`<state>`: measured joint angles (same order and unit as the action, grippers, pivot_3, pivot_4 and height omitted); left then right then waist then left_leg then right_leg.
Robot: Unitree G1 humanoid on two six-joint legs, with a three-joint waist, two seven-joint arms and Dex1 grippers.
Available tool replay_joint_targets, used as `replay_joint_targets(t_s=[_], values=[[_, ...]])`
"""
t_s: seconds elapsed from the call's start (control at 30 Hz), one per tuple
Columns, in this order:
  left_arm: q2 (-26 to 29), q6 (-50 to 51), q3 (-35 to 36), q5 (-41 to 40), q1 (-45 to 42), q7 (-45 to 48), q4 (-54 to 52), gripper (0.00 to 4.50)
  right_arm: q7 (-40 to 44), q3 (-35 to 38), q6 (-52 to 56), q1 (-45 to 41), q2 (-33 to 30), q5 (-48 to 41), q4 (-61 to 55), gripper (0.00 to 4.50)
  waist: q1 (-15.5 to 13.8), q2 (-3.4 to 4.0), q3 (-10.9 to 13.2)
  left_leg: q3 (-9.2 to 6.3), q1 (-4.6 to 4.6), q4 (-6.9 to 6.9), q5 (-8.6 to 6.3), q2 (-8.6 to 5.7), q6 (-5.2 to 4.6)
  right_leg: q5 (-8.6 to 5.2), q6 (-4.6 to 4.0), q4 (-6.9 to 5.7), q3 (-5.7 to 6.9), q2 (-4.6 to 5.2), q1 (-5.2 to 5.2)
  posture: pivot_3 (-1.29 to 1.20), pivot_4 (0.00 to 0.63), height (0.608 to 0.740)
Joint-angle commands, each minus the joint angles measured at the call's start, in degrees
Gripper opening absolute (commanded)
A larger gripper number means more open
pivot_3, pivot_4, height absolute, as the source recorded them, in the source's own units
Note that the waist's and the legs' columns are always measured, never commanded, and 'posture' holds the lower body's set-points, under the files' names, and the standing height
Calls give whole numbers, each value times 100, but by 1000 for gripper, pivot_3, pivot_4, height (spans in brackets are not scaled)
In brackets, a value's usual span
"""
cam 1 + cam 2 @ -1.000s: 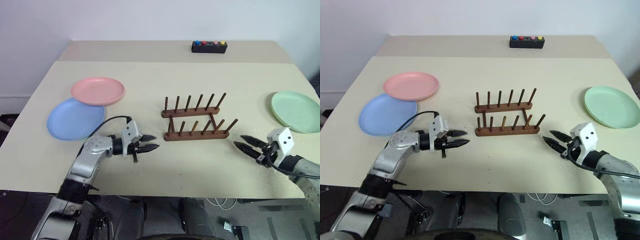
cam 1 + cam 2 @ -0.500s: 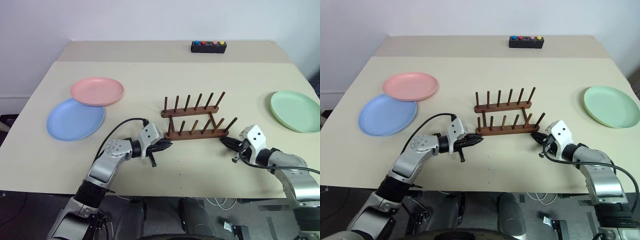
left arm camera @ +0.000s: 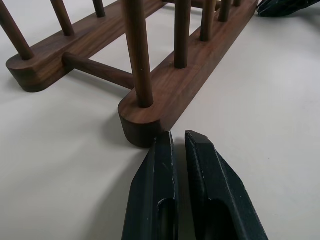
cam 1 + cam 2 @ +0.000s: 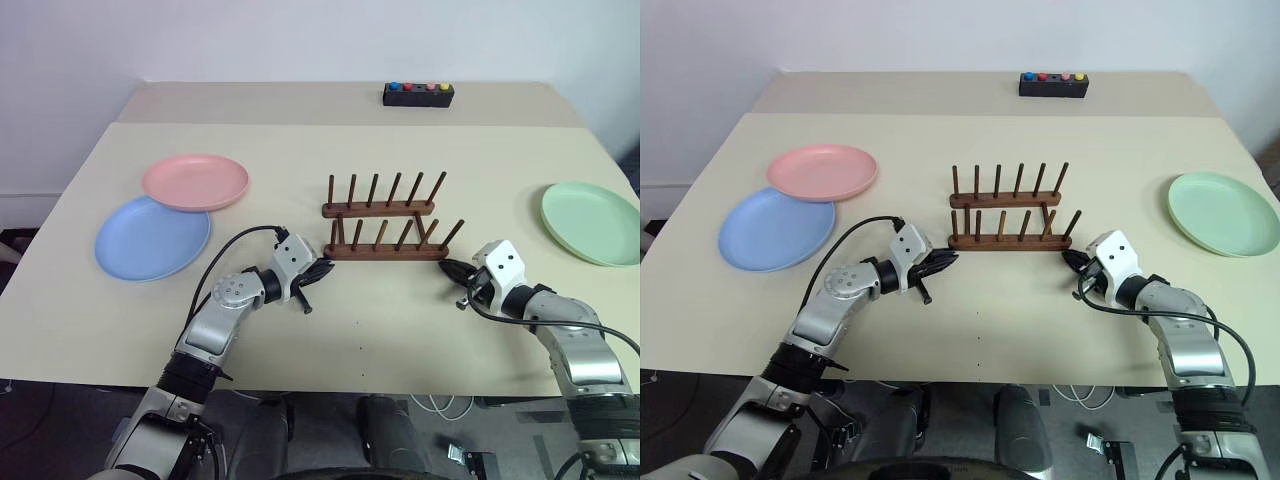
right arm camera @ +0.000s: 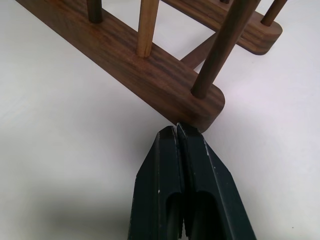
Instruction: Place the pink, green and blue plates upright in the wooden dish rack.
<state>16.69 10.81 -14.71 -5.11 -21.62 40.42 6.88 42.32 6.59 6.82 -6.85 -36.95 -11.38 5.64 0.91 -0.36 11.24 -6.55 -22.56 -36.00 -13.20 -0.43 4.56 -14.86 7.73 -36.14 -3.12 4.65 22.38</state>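
Rack (image 4: 385, 218) stands mid-table with both grippers, left (image 3: 176, 141) and right (image 5: 177, 131), fingers together, pressed at opposite ends of its near rail, probably to nudge it, while pink (image 4: 195, 181), blue (image 4: 151, 237) and green (image 4: 592, 221) plates lie flat, well apart from it.

1. We see a big cream table (image 4: 330, 330).
2. A pink plate (image 4: 195, 181) lies flat on its left side, and its edge sits over a blue plate (image 4: 150, 238).
3. A green plate (image 4: 592, 221) lies flat far off on the right.
4. A brown wooden rack (image 4: 384, 226) stands in the middle.
5. A small black box (image 4: 418, 94) with colored buttons sits at the back.
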Motion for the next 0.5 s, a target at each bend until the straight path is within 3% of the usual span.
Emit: replay_joint_targets(t_s=[0.03, 0.27, 0.37, 0.5], values=[[21, -61, 98, 19, 34, -49, -36, 375, 67, 57, -140, 7, -1, -24, 19, 28, 0, 0, 0, 0, 0, 0, 0, 0, 0, 0, 0, 0, 0, 0, 0, 0, 150, 734], [721, 807, 695, -811, 773, 463, -1330, 375, 1061, 374, 267, 695, -324, -996, -1058, 28, 51, 4, 0, 1, 4, 24, -1, 2, -1, -2, 4, -1, -2, 0, 8, 0, 150, 734], [889, 1161, 1124, -1269, 973, 466, -1736, 1194, 1071, 364, 325, 776, -346, -1037, -1282, 0, 37, 3, 1, 1, 8, 26, -1, 4, -1, -9, -10, -2, -1, 0, 8, 0, 150, 734], [1066, 1657, 2260, -2186, 1163, 287, -2262, 3206, 1044, 245, 414, 689, -275, -1012, -1313, 0, -2, -2, 4, 0, 4, 9, -1, 3, 0, -14, -19, 0, 0, 1, 1, 0, 150, 734]])
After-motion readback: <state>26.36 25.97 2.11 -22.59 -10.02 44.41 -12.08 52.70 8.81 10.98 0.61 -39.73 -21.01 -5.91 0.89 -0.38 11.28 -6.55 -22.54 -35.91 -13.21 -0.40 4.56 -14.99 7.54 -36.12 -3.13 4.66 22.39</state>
